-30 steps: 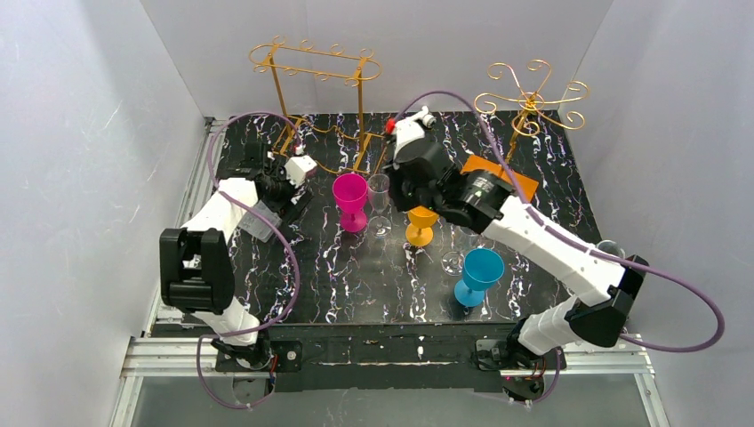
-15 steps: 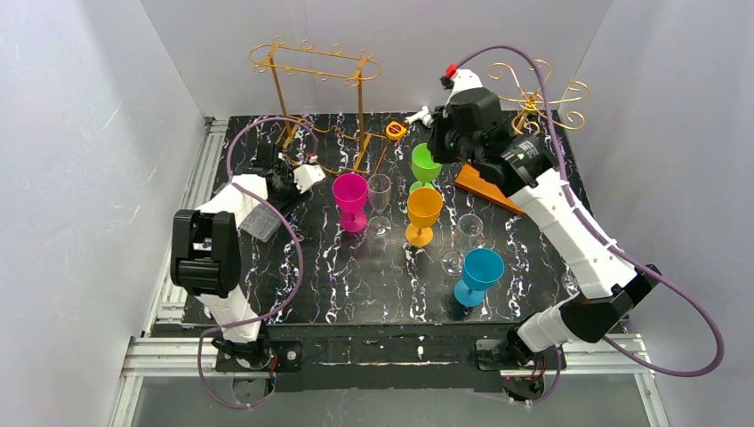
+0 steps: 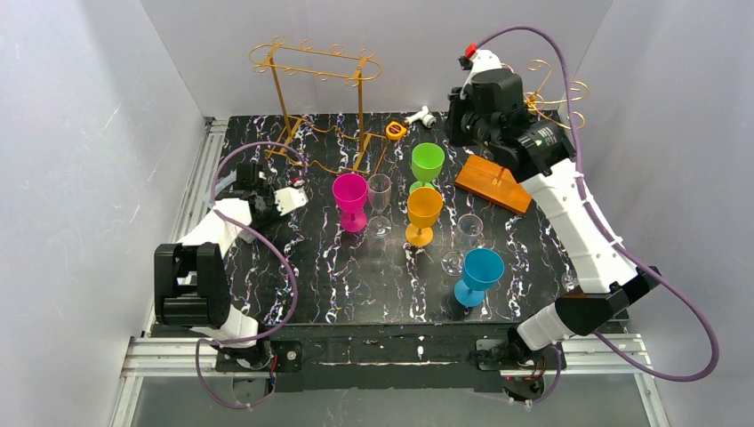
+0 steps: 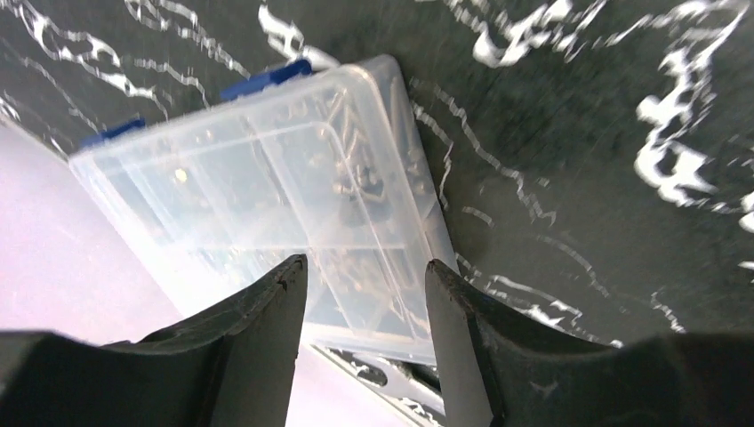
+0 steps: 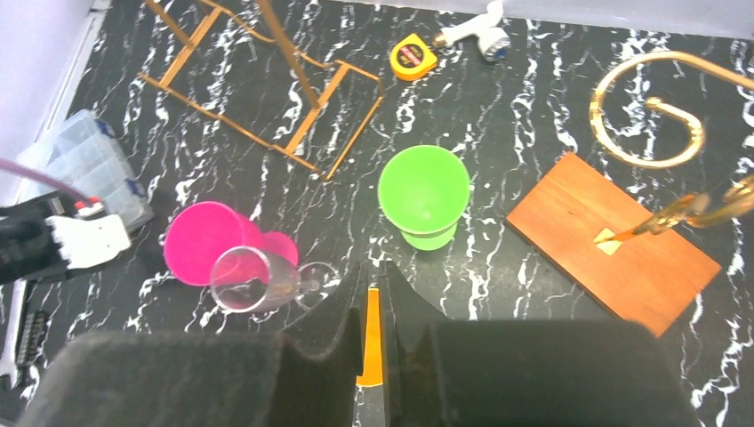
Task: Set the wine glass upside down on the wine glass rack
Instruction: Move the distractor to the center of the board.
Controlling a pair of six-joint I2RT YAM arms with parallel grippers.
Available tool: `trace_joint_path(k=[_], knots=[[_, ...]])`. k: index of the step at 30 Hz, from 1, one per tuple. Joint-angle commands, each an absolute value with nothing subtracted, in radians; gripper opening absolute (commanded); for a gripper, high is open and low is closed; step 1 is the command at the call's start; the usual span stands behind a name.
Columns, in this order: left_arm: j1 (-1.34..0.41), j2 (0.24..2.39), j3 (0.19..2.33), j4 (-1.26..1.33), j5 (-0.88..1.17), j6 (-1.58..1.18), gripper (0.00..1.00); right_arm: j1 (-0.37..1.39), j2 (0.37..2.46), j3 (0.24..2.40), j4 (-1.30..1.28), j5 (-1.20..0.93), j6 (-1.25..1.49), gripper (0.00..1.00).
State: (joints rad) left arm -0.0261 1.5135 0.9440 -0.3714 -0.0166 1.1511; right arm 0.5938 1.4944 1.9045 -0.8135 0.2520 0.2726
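Black marbled table (image 3: 356, 294), white walls all round. Upper right of the overhead view: right gripper (image 5: 373, 277) held high, jaws almost together and empty, green wine glass (image 3: 427, 163) upright on the table just below-left, well apart from gold wine glass rack (image 3: 316, 75) at upper left. Left side: left gripper (image 4: 364, 267) half spread above clear box (image 4: 267, 169), nothing seen between the jaws.

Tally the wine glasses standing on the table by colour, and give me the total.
pink glass: 1
green glass: 1
orange glass: 1
blue glass: 1
clear glasses: 2
Total: 6 in view
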Motion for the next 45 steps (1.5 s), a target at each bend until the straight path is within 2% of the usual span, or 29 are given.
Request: trace_joint_path(k=[1,6,10,11,13,15,16,17,22,25,27,31,33,38,41,45], knots=[[0.067,1.453,0.927,-0.367,-0.084,1.241,0.50,0.522,1.494,1.936,-0.810,0.228,0.258,0.18],[0.149,1.393,0.930,-0.426,-0.057,1.260,0.49,0.444,1.499,1.934,-0.807,0.261,0.251,0.21],[0.166,1.308,0.919,-0.492,-0.016,1.262,0.53,0.376,1.514,1.944,-0.800,0.298,0.258,0.32],[0.166,1.285,0.925,-0.515,-0.003,1.249,0.57,0.363,1.520,1.947,-0.798,0.307,0.263,0.37],[0.166,1.249,0.978,-0.582,0.062,1.174,0.72,0.347,1.538,1.963,-0.799,0.332,0.269,0.40],[0.167,1.236,1.083,-0.701,0.132,1.052,0.91,0.345,1.553,1.988,-0.805,0.351,0.277,0.43],[0.166,1.237,1.144,-0.768,0.174,0.960,0.97,0.345,1.560,1.999,-0.810,0.358,0.283,0.44],[0.167,1.244,1.210,-0.834,0.217,0.896,0.98,0.345,1.565,2.011,-0.815,0.369,0.288,0.44],[0.165,1.310,1.474,-1.096,0.436,0.637,0.98,0.345,1.565,2.038,-0.834,0.454,0.294,0.51],[0.156,1.343,1.544,-1.145,0.516,0.540,0.98,0.344,1.563,2.052,-0.842,0.481,0.276,0.57],[0.116,1.362,1.544,-1.115,0.488,0.479,0.98,0.345,1.575,2.069,-0.853,0.490,0.270,0.57],[0.016,1.409,1.442,-0.898,0.236,0.353,0.98,0.345,1.567,2.051,-0.854,0.476,0.265,0.58],[-0.017,1.465,1.438,-0.829,0.189,0.258,0.98,0.345,1.540,2.017,-0.837,0.474,0.260,0.57],[-0.018,1.581,1.442,-0.700,0.209,0.140,0.93,0.344,1.481,1.924,-0.791,0.456,0.258,0.41],[-0.020,1.635,1.433,-0.649,0.256,0.120,0.87,0.344,1.465,1.894,-0.778,0.440,0.261,0.30],[-0.028,1.748,1.438,-0.645,0.258,0.121,0.82,0.345,1.457,1.881,-0.775,0.431,0.261,0.28]])
